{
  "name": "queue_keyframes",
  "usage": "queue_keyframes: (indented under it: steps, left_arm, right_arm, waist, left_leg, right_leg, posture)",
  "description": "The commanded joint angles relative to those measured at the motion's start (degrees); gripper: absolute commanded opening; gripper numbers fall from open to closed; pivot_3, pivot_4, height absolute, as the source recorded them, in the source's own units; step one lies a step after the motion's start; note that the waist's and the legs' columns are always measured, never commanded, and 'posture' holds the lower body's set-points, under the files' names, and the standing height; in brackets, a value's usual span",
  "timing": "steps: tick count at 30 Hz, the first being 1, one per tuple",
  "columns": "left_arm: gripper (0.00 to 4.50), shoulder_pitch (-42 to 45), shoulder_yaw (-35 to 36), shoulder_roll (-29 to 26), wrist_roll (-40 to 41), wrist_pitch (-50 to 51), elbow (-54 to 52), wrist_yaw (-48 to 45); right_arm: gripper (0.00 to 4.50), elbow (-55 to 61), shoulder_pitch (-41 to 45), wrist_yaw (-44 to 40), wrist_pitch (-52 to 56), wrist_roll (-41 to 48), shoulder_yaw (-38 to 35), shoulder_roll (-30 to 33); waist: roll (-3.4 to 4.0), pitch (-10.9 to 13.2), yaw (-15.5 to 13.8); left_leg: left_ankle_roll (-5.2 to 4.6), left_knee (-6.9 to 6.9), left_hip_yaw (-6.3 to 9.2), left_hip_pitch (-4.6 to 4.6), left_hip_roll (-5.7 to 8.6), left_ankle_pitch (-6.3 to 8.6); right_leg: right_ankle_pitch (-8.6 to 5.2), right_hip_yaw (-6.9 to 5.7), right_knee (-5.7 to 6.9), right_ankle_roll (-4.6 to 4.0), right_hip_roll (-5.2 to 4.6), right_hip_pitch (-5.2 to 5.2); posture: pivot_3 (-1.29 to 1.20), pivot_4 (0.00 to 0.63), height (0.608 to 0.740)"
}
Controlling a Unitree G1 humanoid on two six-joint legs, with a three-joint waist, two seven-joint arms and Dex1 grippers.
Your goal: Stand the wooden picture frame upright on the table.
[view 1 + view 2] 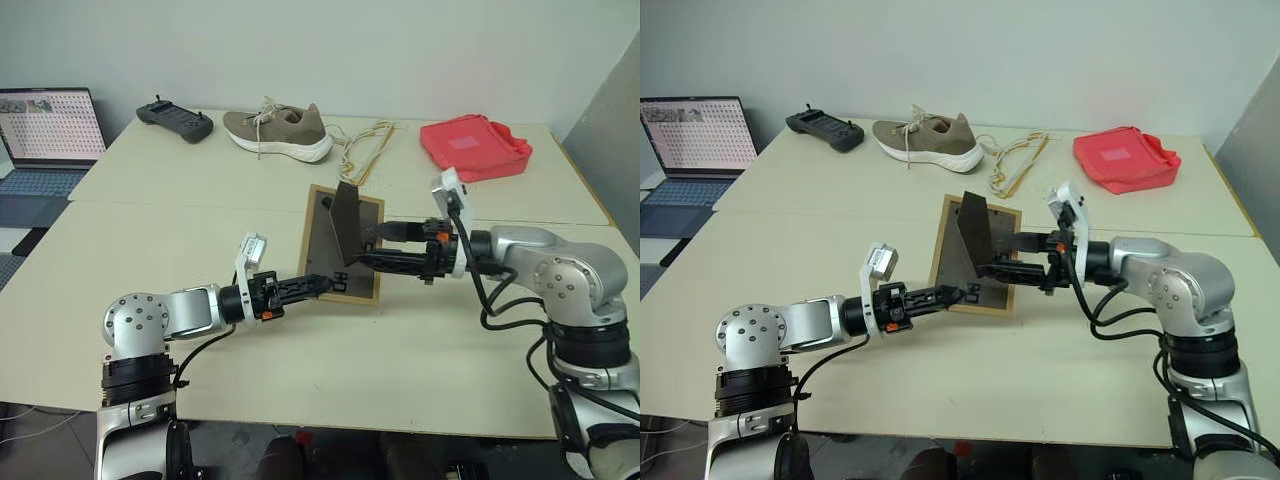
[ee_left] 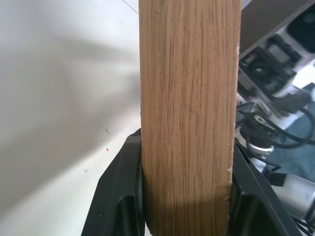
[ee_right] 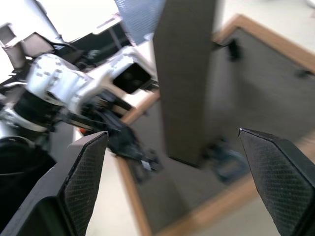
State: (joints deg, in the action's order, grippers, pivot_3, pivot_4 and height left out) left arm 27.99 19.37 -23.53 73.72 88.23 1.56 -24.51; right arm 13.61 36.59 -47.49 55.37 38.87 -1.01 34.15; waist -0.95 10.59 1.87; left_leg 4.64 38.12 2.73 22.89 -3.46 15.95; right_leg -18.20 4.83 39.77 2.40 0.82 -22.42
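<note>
The wooden picture frame (image 1: 322,228) is held up above the middle of the table (image 1: 200,240), back side to the fixed camera, its dark back board framed by a light-wood rim. Its fold-out stand (image 1: 348,225) sticks up from the back board. My left gripper (image 1: 320,285) is shut on the frame's near rim; the left wrist view shows the wood edge (image 2: 189,113) clamped between both fingers. From the right, my right gripper (image 1: 372,247) reaches in level and stands wide open at the stand (image 3: 184,78), with one finger to each side of it and nothing gripped.
Along the table's far side lie a black controller (image 1: 176,121), a tan shoe (image 1: 280,131), a loose pale cord (image 1: 365,150) and a red folded cloth (image 1: 473,146). An open laptop (image 1: 48,130) stands off the table's left edge.
</note>
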Motion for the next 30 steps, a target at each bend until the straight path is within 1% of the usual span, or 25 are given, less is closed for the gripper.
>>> queue_keyframes:
  steps: [1,3,4,6,7,8,10,12,16,19,22,25,28,29,30]
  left_arm:
    - [1.29,1.03,1.5,-0.55,8.35,4.25,4.97,3.09]
    - [1.29,1.61,0.98,-1.58,11.94,4.27,6.87,4.69]
    - [1.29,2.0,0.56,-2.14,13.91,4.27,7.67,5.57]
    - [1.29,2.99,-0.6,-3.05,17.93,4.27,8.67,7.53]
    - [1.29,3.41,-1.38,-3.45,20.03,4.08,8.95,8.55]
    - [1.29,3.63,-2.33,-3.79,22.26,3.39,9.01,9.88]
    - [1.29,3.43,-4.47,-4.65,26.54,1.59,8.88,12.29]
    - [1.29,2.79,-6.98,-5.95,31.12,-0.71,8.33,14.6]
    - [1.29,1.59,-11.2,-8.61,38.33,-5.37,7.2,18.26]
    - [1.29,1.23,-12.92,-9.97,39.28,-6.39,5.74,17.12]
    - [1.29,0.8,-13.87,-10.58,39.28,-7.34,4.88,16.22]
    - [1.29,-0.43,-14.77,-11.51,39.28,-7.9,3.65,15.2]
    - [1.29,-0.96,-15.18,-11.92,39.28,-8.69,3.31,14.65]
    - [1.29,-1.08,-15.25,-11.99,39.28,-8.86,3.2,14.46]
    - [1.29,-1.17,-15.32,-12.05,39.28,-8.99,3.11,14.27]
  right_arm:
    - [4.48,-2.21,-6.81,-0.86,-35.74,-20.72,1.03,6.75]
    - [4.48,-6.6,-9.35,-0.13,-55.0,-30.24,2.93,8.87]
    - [4.48,-9.76,-9.95,2.34,-65.94,-35.91,3.93,10.04]
    - [4.48,-17.24,-8.83,11.16,-88.16,-48.65,5.56,11.8]
    - [4.48,-20.4,-7.64,15.63,-97.16,-54.63,6.34,12.4]
    - [4.48,-23.22,-6.33,18.52,-102.69,-57.85,6.82,11.92]
    - [4.48,-27.35,-3.72,24.7,-110.0,-65.12,7.99,10.99]
    - [4.48,-30.59,-1.35,29.17,-113.76,-69.72,8.92,9.52]
    - [4.48,-34.19,2.18,36.47,-117.36,-76.77,10.27,7.03]
    - [4.48,-36.1,5.0,40.17,-116.02,-80.09,11.86,4.06]
    - [4.48,-36.6,6.65,42.54,-116.87,-81.76,12.74,3.04]
    - [4.0,-37.5,7.69,44.21,-118.15,-83.24,13.95,3.77]
    - [3.16,-37.65,8.11,46.75,-118.95,-85.14,14.09,4.53]
    - [3.02,-37.67,8.12,47.39,-119.17,-85.21,14.03,4.72]
    - [2.77,-37.41,8.1,48.25,-119.38,-85.69,13.98,4.95]
  waist:
    - [-0.01,0.0,-0.19]
    - [-0.05,0.03,-0.04]
    - [-0.05,0.03,-0.03]
    - [-0.05,0.03,0.41]
    - [-0.05,0.03,0.63]
    - [-0.05,0.03,0.77]
    - [-0.06,0.04,1.12]
    - [-0.08,0.05,1.24]
    - [-0.1,0.06,1.19]
    - [-0.1,0.06,1.26]
    - [-0.1,0.06,1.21]
    - [-0.1,0.06,1.14]
    - [-0.1,0.06,1.05]
    - [-0.1,0.06,1.05]
    - [-0.1,0.06,1.06]
  left_leg:
    - [0.0,0.0,-0.01,0.0,0.0,0.0]
    - [-0.01,-0.01,0.03,0.01,0.02,0.01]
    - [-0.01,-0.04,-0.02,0.01,0.02,0.0]
    - [0.01,-0.04,-0.07,-0.02,0.01,0.0]
    - [0.04,-0.05,-0.12,-0.07,0.01,-0.02]
    - [0.19,-0.05,-0.2,-0.11,0.01,-0.11]
    - [0.24,-0.05,-0.27,-0.19,0.0,-0.13]
    - [0.34,-0.03,-0.37,-0.28,-0.01,-0.19]
    - [0.44,-0.02,-0.35,-0.41,-0.03,-0.25]
    - [0.45,0.0,-0.37,-0.43,-0.02,-0.26]
    - [0.46,0.01,-0.38,-0.43,0.0,-0.27]
    - [0.46,0.0,-0.36,-0.42,0.0,-0.27]
    - [0.46,0.0,-0.37,-0.42,0.0,-0.27]
    - [0.46,0.0,-0.37,-0.42,0.02,-0.27]
    - [0.45,0.02,-0.37,-0.43,0.02,-0.27]
  right_leg:
    - [0.0,0.01,-0.03,0.0,0.0,0.01]
    - [-0.01,-0.07,-0.18,0.03,-0.01,0.06]
    - [-0.01,-0.01,-0.18,0.03,-0.01,0.05]
    - [0.0,0.04,-0.18,0.03,-0.01,0.04]
    - [0.0,0.11,-0.14,0.03,0.0,0.04]
    - [0.0,0.17,-0.07,0.03,-0.01,0.02]
    - [0.0,0.26,0.03,0.03,0.0,0.02]
    - [0.0,0.38,0.15,0.02,-0.01,0.02]
    - [0.01,0.39,0.29,0.01,-0.01,0.05]
    - [0.01,0.44,0.31,0.0,-0.01,0.06]
    - [0.02,0.44,0.31,0.0,-0.01,0.06]
    - [0.01,0.42,0.26,-0.01,-0.02,0.08]
    - [0.01,0.42,0.26,-0.01,-0.03,0.08]
    - [0.01,0.42,0.27,-0.01,-0.03,0.08]
    - [0.01,0.42,0.28,-0.01,-0.03,0.08]
  posture:
    - [0.0,0.15,0.74]
    - [0.0,0.15,0.74]
    - [0.0,0.15,0.74]
    - [0.0,0.15,0.74]
    - [0.0,0.15,0.74]
    - [0.0,0.15,0.74]
    - [0.0,0.15,0.74]
    - [0.0,0.15,0.74]
    - [0.0,0.15,0.74]
    - [0.0,0.15,0.74]
    - [0.0,0.15,0.74]
    - [0.0,0.15,0.74]
    - [0.0,0.15,0.74]
    - [0.0,0.15,0.74]
    - [0.0,0.15,0.74]
